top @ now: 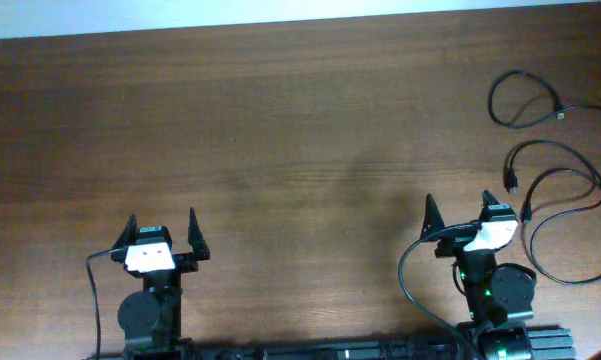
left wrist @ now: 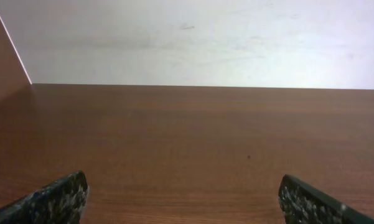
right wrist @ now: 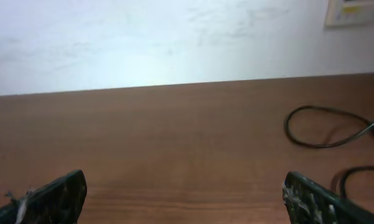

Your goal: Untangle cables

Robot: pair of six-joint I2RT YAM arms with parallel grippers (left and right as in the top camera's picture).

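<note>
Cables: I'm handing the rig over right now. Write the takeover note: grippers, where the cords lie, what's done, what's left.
Left gripper: open, empty, far from any cable.
Right gripper: open, empty, just left of the near loops.
Cables: all at the right side of the table. The far loop lies on its own. The near loops cross each other; one cord or two, cannot tell.
Done: far loop is apart from the rest.
Left: probably separating the near loops, likely with the right gripper.

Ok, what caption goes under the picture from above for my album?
The left gripper and right gripper sit open and empty while black cables loop on the table, far right.
</note>
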